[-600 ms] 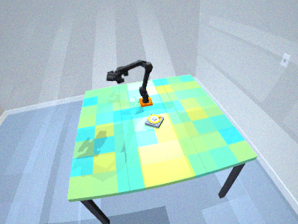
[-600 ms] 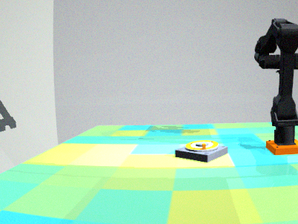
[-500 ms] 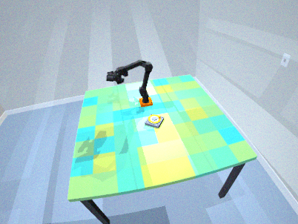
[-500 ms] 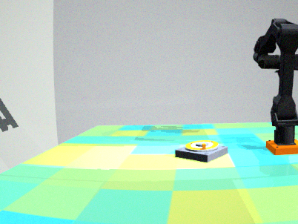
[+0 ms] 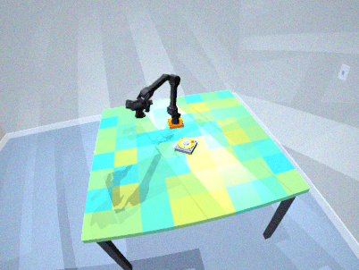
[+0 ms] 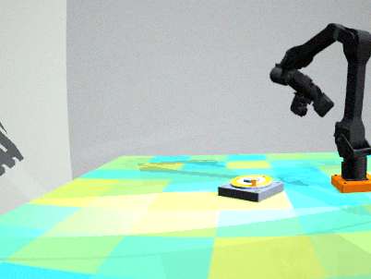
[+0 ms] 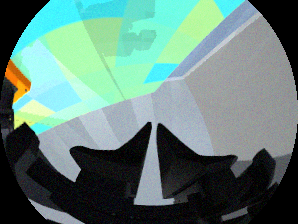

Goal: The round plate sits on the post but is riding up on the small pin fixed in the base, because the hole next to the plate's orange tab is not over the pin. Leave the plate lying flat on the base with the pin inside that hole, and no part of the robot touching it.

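The round plate (image 5: 181, 147) (image 6: 237, 183), a yellow ring with a pale middle, lies on top of the grey square base (image 5: 183, 151) (image 6: 240, 193). Its orange tab (image 5: 193, 141) (image 6: 253, 183) is near the middle. In that view the plate stands slightly proud of the base. The small pin and the hole cannot be made out. My gripper (image 7: 153, 125) is shut and empty, its fingertips almost together. It hangs high above the table, well off to one side of the plate and touching nothing. The plate is not in the wrist view.
The arm's orange mount (image 5: 175, 123) (image 6: 349, 184) stands on the table close to the base. The table (image 5: 201, 210) (image 6: 161, 254) has a patchwork top of green, yellow and cyan, with arm shadows across it. Pale walls stand beyond its edges.
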Tool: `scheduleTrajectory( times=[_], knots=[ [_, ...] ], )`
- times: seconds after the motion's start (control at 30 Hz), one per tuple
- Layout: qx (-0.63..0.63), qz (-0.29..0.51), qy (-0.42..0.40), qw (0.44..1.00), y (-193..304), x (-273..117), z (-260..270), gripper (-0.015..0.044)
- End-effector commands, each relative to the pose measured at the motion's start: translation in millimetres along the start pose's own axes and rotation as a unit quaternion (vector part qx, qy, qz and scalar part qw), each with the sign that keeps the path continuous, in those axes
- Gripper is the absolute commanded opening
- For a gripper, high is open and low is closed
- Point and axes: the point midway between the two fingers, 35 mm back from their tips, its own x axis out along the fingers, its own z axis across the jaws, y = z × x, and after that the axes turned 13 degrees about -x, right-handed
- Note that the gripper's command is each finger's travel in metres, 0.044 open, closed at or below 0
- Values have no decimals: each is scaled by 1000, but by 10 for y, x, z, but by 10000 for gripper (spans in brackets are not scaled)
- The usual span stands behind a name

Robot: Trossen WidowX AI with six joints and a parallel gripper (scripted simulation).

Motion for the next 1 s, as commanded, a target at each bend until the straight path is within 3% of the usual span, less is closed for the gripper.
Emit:
scheduleTrajectory(
  times=[0.0,0.17,0.23,0.43,0.5,0.7,0.97],
  knots=[
    [41,-83,28,995,-423,-284,-104,0],
    [78,-226,44,970,-1133,-954,-89,0],
    [77,-242,45,966,-1214,-1050,-68,0],
    [52,-367,22,928,-1816,-1906,321,0],
    [52,-379,14,924,-1869,-1992,390,0],
    [41,-457,-82,885,-2229,-2751,1136,0],
    [12,-479,-216,851,-2295,-3428,2163,0]
  ],
)
